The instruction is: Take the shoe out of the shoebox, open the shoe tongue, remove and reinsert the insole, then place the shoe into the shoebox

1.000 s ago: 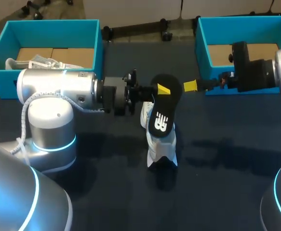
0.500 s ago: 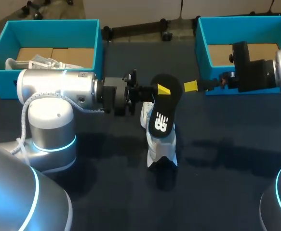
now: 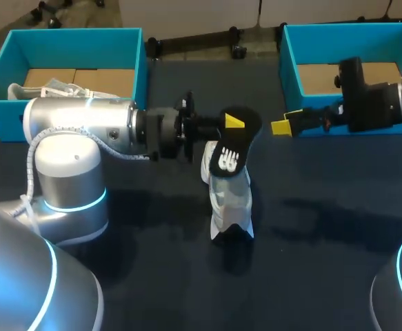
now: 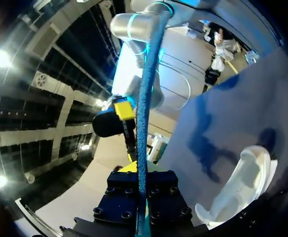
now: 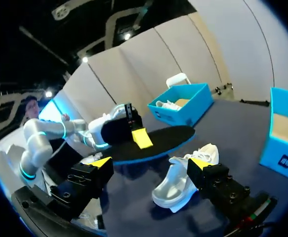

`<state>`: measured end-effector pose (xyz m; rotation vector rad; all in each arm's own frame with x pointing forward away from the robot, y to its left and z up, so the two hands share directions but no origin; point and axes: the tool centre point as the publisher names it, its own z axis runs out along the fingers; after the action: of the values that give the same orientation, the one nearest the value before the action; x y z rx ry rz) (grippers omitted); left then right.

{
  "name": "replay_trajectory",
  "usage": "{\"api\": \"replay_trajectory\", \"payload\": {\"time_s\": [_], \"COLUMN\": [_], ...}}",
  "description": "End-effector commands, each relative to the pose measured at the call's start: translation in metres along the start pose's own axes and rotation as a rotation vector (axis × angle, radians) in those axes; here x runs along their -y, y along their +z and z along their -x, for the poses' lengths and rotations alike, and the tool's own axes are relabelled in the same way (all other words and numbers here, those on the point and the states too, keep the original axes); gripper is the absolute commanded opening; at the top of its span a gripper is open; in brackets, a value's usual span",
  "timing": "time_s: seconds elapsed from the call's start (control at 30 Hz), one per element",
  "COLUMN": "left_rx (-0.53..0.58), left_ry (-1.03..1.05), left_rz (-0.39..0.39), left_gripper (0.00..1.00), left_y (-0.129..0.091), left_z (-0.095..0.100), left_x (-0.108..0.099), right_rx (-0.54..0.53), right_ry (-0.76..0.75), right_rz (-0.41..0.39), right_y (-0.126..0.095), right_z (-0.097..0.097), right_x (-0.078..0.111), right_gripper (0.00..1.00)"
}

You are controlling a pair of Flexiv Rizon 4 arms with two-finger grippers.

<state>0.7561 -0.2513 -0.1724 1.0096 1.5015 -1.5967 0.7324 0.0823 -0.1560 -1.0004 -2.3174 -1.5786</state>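
- The left arm [image 3: 83, 124] came in from nine o'clock. Its jaws were clamped on the upper end of the black insole [image 3: 229, 157], which hung tilted just above the white shoe [image 3: 229, 200].
- The shoe sat on the dark desk [image 3: 311, 262] near its middle, outside both boxes and at six o'clock from the insole. The insole hid the shoe's far end from the head camera.
- The right arm [image 3: 373, 103] came in from three o'clock. Its jaws were apart and held nothing, near the insole's upper end at its three o'clock side and clear of it.
- In the left wrist view the insole [image 4: 144, 123] ran edge-on between the jaws, with the shoe [image 4: 242, 182] lower down beside them.
- In the right wrist view the insole [image 5: 156, 140] lay ahead of the spread jaws, and the shoe [image 5: 183, 182] sat under it.
- A blue shoebox [image 3: 69, 38] sat at ten o'clock with a second white shoe [image 3: 49, 91] inside. The left arm covered part of its front wall.
- Another blue shoebox [image 3: 325, 38] sat at two o'clock, showing a cardboard floor. The right arm crossed its front.
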Motion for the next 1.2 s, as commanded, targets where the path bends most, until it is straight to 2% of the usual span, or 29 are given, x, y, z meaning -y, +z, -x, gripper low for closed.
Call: {"api": "replay_trajectory", "payload": {"time_s": [0.03, 0.1, 0.37, 0.4, 0.53, 0.8, 1.13, 1.2], "left_rx": [0.006, 0.005, 0.018, 0.022, 0.037, 0.014, 0.011, 0.019], "left_ry": [-0.074, -0.088, -0.192, -0.223, -0.276, -0.351, -0.449, -0.472], "left_rz": [-0.032, -0.034, -0.031, -0.038, -0.035, -0.028, -0.046, -0.054], "left_gripper": [0.00, 0.00, 0.00, 0.00, 0.00, 0.00, 0.00, 0.00], "left_y": [-0.008, -0.010, -0.022, -0.024, -0.026, -0.025, -0.024, -0.025], "left_z": [-0.003, -0.004, -0.007, -0.007, -0.010, -0.025, -0.042, -0.042], "left_x": [0.007, 0.011, 0.028, 0.033, 0.038, 0.036, 0.044, 0.045], "right_rx": [0.015, 0.003, 0.068, 0.091, 0.101, 0.101, 0.101, 0.130], "right_ry": [-0.054, -0.093, -0.197, -0.228, -0.253, -0.253, -0.253, -0.324], "right_rz": [-0.017, -0.028, -0.060, -0.130, -0.219, -0.219, -0.219, -0.235], "right_y": [-0.007, -0.006, -0.006, -0.005, -0.001, -0.001, -0.001, 0.001], "right_z": [0.003, 0.005, 0.014, 0.016, 0.023, 0.023, 0.023, 0.025], "right_x": [0.012, 0.016, 0.026, 0.030, 0.036, 0.036, 0.036, 0.043], "right_gripper": [1.00, 1.00, 1.00, 1.00, 1.00, 1.00, 1.00, 1.00]}}
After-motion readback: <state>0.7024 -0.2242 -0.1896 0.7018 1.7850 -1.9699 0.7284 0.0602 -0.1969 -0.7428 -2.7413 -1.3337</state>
